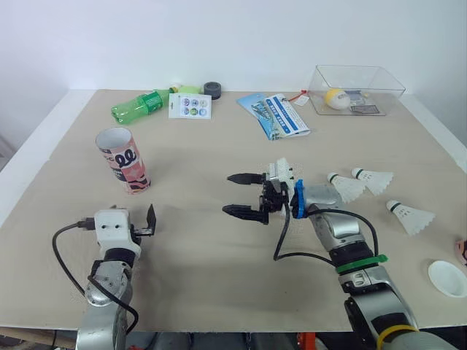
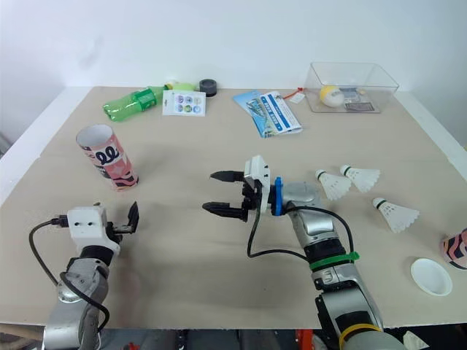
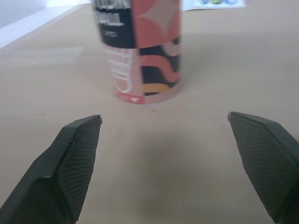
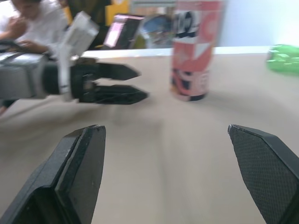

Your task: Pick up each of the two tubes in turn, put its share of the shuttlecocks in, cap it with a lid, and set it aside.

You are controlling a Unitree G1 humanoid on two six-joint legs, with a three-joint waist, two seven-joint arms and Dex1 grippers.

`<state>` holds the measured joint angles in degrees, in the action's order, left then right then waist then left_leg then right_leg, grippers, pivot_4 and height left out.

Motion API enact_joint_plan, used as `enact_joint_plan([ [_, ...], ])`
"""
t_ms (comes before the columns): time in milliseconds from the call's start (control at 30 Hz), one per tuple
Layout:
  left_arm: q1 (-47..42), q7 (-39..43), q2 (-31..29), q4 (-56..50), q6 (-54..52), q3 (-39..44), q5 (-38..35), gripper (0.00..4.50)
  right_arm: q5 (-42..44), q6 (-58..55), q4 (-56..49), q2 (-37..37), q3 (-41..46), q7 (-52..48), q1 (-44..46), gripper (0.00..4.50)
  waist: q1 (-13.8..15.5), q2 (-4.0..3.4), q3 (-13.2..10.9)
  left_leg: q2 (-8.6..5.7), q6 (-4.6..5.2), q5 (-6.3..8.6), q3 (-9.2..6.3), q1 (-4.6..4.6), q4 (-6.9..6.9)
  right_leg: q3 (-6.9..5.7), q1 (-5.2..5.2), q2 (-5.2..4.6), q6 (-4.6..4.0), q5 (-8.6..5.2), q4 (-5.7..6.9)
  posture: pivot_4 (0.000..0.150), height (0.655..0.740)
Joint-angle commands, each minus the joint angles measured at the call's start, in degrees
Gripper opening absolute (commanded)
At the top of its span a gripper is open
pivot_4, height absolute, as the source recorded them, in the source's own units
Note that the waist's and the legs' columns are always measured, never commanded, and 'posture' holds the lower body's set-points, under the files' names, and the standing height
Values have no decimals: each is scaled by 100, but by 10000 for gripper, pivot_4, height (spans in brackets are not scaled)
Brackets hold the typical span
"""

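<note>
Over the beige tabletop (image 1: 219,277), my left gripper (image 3: 163,117) and right gripper (image 1: 237,195) gape toward the upright pink patterned cardboard tube (image 1: 122,159), seemingly ready to grasp.

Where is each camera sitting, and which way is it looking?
Left eye view: on the head, looking forward and down over the table; both arms show, left gripper and right gripper open.
Right eye view: the head's other eye; same scene, same arms.
Left wrist view: on the left wrist, looking along its fingers at the upright tube.
Right wrist view: on the right wrist, looking past its fingers at the left gripper and that tube.
Shared: both wrist views face the same tube.
</note>
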<state>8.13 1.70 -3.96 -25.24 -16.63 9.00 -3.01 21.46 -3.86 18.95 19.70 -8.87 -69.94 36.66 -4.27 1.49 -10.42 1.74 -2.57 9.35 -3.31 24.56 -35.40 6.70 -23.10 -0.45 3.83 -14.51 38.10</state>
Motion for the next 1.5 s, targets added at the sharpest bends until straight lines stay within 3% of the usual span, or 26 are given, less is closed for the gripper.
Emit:
enact_joint_plan([
  [33,-417,236,-289,337,30,303,-290,45000,-78,139,-212,-32,166,244,2,44885,3,0,0,0,0,0,0,0,0,0,0,0,0,0,0,1500,7400],
  [400,-1697,667,-1051,2000,10,410,-463,45000,-186,152,-533,40,222,623,-187,44885,0,1,0,2,-3,-1,-4,9,4,-5,-6,4,26,13,0,1500,7400],
  [667,-2605,869,-1158,3315,128,750,-951,45000,-271,170,-715,175,263,812,-262,44885,2,1,0,2,-18,-11,-7,8,5,-8,-5,4,30,18,1,1500,7400],
  [1067,-3329,1367,-1325,4772,635,701,-1032,45000,-267,106,-967,283,244,927,-333,44885,1,0,1,0,-37,-24,-8,6,5,-8,-3,3,35,27,2,1500,7400],
  [1167,-3380,1381,-1364,4971,761,649,-934,36745,-275,112,-966,291,254,952,-298,45000,2,0,2,0,-38,-27,-8,3,5,-8,-1,4,36,31,2,1500,7400],
  [1500,-3448,1365,-1494,5299,1053,467,-678,36745,-277,108,-963,304,246,972,-260,45000,3,-1,2,1,-38,-33,-8,0,5,-8,2,3,36,38,2,1500,7400],
])
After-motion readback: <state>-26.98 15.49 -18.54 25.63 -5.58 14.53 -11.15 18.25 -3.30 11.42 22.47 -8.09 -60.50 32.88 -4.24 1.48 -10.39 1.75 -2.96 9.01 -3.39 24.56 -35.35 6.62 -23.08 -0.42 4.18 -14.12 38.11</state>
